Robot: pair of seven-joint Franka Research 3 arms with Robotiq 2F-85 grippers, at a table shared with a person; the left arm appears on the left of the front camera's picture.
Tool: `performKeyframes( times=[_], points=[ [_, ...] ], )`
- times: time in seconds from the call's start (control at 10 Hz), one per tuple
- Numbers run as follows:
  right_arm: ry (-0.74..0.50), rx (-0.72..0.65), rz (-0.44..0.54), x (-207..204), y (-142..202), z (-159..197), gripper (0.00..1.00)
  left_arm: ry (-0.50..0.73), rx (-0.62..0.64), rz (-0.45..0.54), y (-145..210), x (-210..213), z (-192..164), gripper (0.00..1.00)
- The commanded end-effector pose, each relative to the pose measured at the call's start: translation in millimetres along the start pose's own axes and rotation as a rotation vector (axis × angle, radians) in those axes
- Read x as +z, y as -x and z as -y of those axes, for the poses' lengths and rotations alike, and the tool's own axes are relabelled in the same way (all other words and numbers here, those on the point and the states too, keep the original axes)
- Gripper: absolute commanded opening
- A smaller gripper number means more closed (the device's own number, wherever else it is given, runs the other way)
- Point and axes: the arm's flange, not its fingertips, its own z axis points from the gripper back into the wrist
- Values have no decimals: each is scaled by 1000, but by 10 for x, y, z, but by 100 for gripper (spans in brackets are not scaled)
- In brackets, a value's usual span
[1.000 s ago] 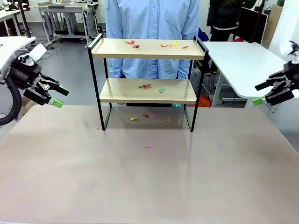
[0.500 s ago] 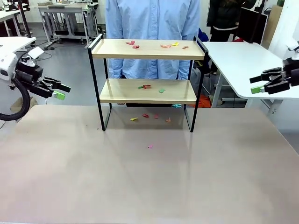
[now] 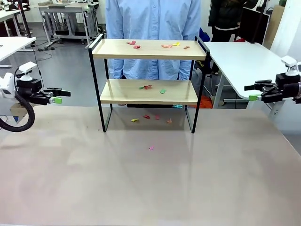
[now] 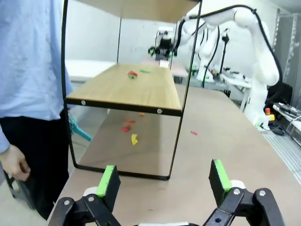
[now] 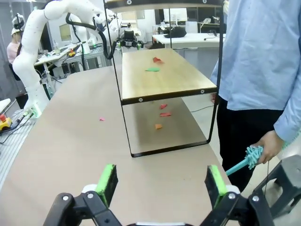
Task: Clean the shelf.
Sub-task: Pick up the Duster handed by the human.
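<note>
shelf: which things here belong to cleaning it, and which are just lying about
Job: two-tier wooden shelf with black frame; coloured scraps on its boards; teal brush in person's hand.
Lying about: white side table; pink scrap on tabletop.

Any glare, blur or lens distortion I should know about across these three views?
Front view: evenly lit and sharp; the table has a faint sheen that mirrors the legs of the shelf, with a soft shadow under it. Left wrist view: the wide-angle lens bows the shelf's black frame, and the far background is slightly soft. Right wrist view: same bowing of the frame, no harsh glare on the boards.
</note>
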Motion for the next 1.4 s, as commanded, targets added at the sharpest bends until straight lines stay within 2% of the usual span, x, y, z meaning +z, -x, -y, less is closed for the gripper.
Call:
performKeyframes(
  times=[0.0,0.3,1.1,1.3],
  points=[
    [21,59,50,41,-28,1,100,1,-100,93,-6,69,9,100],
    [53,72,49,86,-27,33,100,-64,-192,152,-13,210,88,100],
    [76,89,117,267,-210,-45,100,-80,-186,171,-239,316,341,100],
    [58,85,88,274,-226,-53,100,-121,-187,177,-269,323,370,100]
  ],
)
